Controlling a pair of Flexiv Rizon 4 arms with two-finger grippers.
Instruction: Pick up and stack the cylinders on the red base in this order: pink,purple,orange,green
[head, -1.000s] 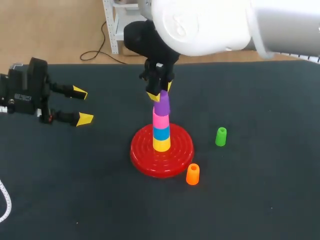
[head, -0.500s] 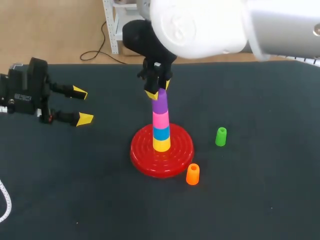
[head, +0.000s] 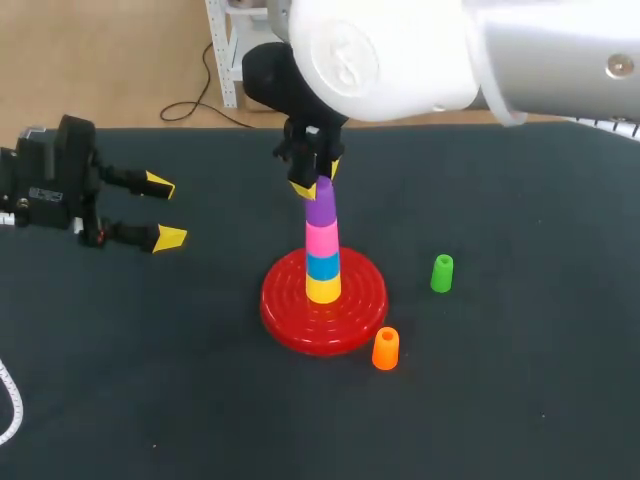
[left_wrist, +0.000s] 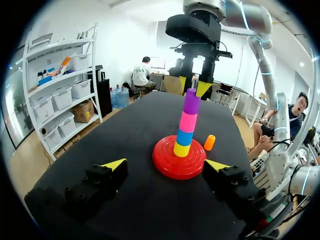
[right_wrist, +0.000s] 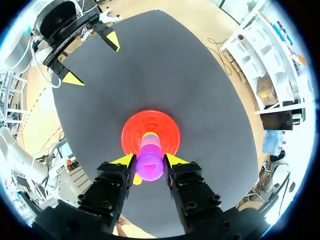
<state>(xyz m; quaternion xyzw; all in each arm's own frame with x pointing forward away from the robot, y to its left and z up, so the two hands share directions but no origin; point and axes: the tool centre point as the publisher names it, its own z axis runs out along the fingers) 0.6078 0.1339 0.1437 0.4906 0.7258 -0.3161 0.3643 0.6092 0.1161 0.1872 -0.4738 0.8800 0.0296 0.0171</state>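
On the red base (head: 285, 312) stands a stack: yellow at the bottom, then blue, a pink cylinder (head: 322, 241) and a purple cylinder (head: 320, 208) on top. My right gripper (head: 314, 184) hangs straight above the stack, shut on the purple cylinder's upper end; its wrist view shows the purple cylinder (right_wrist: 150, 167) pressed between both fingers, over the base (right_wrist: 132, 132). An orange cylinder (head: 385, 348) stands just off the base's front right. A green cylinder (head: 441, 273) stands further right. My left gripper (head: 165, 211) rests open at the far left, empty, facing the stack (left_wrist: 186, 122).
A white cable (head: 10, 400) curls at the table's near left edge. The right arm's large white body hangs over the table's far middle and right.
The purple cylinder was tilted above the pink one; it has come upright and seated lower on the stack. The right gripper shifted slightly left with it. The left arm stayed still.
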